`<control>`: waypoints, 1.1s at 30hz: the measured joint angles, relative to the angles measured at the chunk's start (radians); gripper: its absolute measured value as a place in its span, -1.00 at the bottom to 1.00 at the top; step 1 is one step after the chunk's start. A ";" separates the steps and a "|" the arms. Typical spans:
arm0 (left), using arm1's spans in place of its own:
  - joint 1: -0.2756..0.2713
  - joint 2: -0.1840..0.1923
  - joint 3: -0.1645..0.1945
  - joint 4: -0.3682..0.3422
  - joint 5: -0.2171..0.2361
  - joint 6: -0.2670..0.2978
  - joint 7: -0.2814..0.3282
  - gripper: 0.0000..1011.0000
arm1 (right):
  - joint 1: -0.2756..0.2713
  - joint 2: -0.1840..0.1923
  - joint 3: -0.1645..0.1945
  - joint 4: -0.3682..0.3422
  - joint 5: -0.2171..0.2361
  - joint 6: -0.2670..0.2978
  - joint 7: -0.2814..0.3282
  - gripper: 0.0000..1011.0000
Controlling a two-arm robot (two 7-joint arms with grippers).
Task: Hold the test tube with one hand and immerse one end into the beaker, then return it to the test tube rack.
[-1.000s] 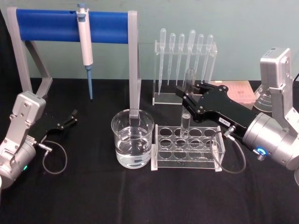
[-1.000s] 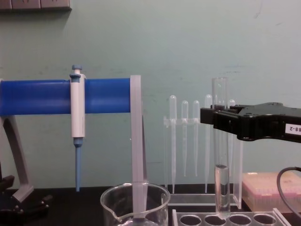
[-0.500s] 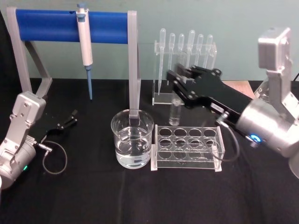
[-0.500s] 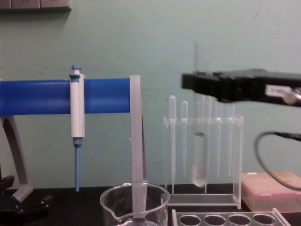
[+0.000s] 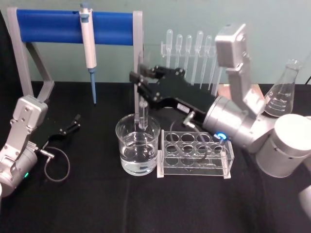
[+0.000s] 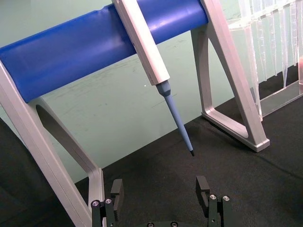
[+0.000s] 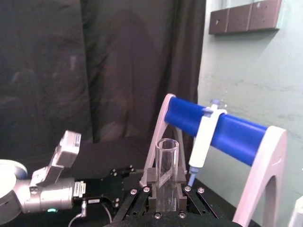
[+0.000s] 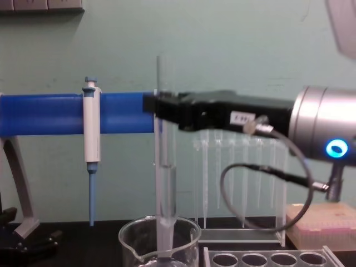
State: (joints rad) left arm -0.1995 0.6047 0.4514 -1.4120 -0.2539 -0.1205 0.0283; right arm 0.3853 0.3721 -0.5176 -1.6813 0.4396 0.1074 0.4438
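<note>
1. Hovering over the beaker (image 5: pixel 125 155), the right gripper (image 5: pixel 142 83) has its jaws clamped on the upper part of the test tube (image 5: pixel 143 115). The tube hangs upright with its round end just above the beaker's mouth. It does not meet the water yet.
2. The dip itself comes next. It is best done as a straight vertical lowering, centred in the beaker. Stop once the end is under water and short of the glass floor.
3. Mind the edges! The grey leg of the pipettor stand (image 5: pixel 139 58) rises just behind the beaker, close to the tube, so any backward drift risks a knock. The beaker's rim will ring the tube on every side.
4. For open room, the test tube rack (image 5: pixel 193 167) sits just right of the beaker with its holes free. After the dip, the tube's end should rise above the beaker's rim before any move right.
5. The left gripper (image 5: pixel 72 124) is parked well left of the beaker, jaws wide apart and holding nothing.
</note>
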 joint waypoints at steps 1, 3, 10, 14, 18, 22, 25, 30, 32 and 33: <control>0.000 0.000 0.000 0.000 0.000 0.000 0.000 0.98 | 0.002 -0.004 -0.005 0.010 -0.004 -0.004 0.002 -0.56; 0.000 0.000 0.000 0.000 0.000 0.000 0.000 0.98 | 0.007 -0.014 -0.019 0.038 -0.016 -0.021 0.005 -0.55; 0.000 0.000 0.000 0.000 0.000 0.000 0.000 0.98 | -0.004 -0.034 -0.040 0.116 -0.045 -0.079 0.020 -0.56; 0.000 0.000 0.000 0.000 0.000 0.000 0.000 0.98 | -0.021 -0.046 -0.044 0.164 -0.057 -0.124 0.031 -0.55; 0.000 0.000 0.000 0.000 0.000 0.000 0.000 0.98 | -0.034 -0.055 -0.044 0.196 -0.065 -0.147 0.039 -0.55; 0.000 0.000 0.000 0.000 0.000 0.000 0.000 0.98 | -0.043 -0.061 -0.041 0.215 -0.070 -0.159 0.044 -0.56; 0.000 0.000 0.000 0.000 0.000 0.000 0.000 0.98 | -0.051 -0.065 -0.037 0.224 -0.076 -0.162 0.046 -0.55; 0.000 0.000 0.000 0.000 0.000 0.000 0.000 0.98 | -0.056 -0.067 -0.033 0.225 -0.079 -0.163 0.046 -0.55; 0.000 0.000 0.000 0.000 0.000 0.000 0.000 0.98 | -0.056 -0.067 -0.033 0.225 -0.079 -0.163 0.046 -0.56; 0.000 0.000 0.000 0.000 0.000 0.000 0.000 0.98 | -0.056 -0.067 -0.033 0.225 -0.079 -0.163 0.046 -0.55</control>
State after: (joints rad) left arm -0.1995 0.6047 0.4514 -1.4120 -0.2539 -0.1205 0.0283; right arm 0.3295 0.3053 -0.5508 -1.4564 0.3611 -0.0560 0.4896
